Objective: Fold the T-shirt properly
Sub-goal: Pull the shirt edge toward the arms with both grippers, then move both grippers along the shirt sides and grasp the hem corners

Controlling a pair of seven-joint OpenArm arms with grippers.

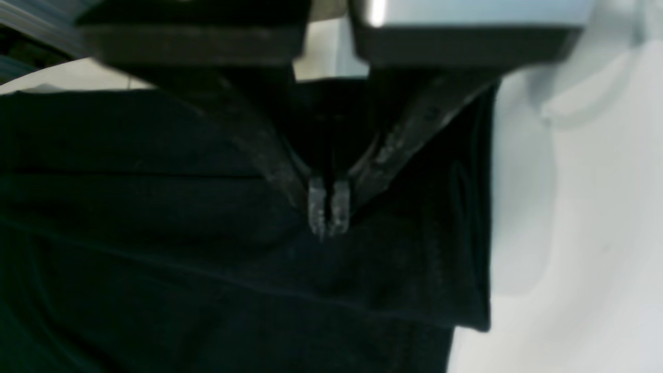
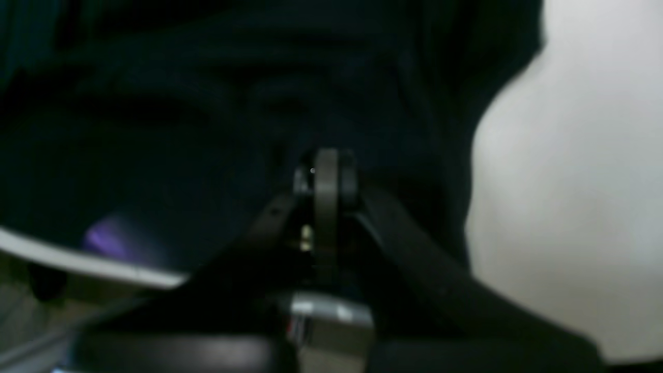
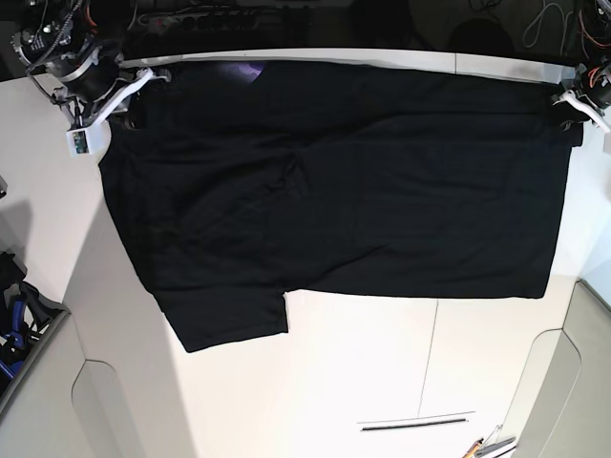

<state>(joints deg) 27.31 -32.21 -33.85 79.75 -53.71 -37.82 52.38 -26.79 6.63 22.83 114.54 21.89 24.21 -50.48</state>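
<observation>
The black T-shirt [image 3: 344,181] lies spread flat on the white table [image 3: 363,372], plain side up, with one sleeve toward the front left. A bit of purple print [image 3: 239,72] shows at its far edge. My left gripper [image 1: 327,210] is shut, its tips pinching black cloth [image 1: 155,207] near the shirt's right far corner; in the base view it sits at the right far corner [image 3: 571,103]. My right gripper [image 2: 325,171] is shut on black cloth [image 2: 207,103] at the left far corner [image 3: 122,100], with the purple patch [image 2: 111,238] beside it.
The table's far edge [image 3: 496,59] runs just behind the shirt, with cables and dark equipment [image 3: 220,19] beyond. Blue-handled items [image 3: 14,324] lie off the left side. A small tool [image 3: 487,446] lies at the front right. White table shows in front of the shirt.
</observation>
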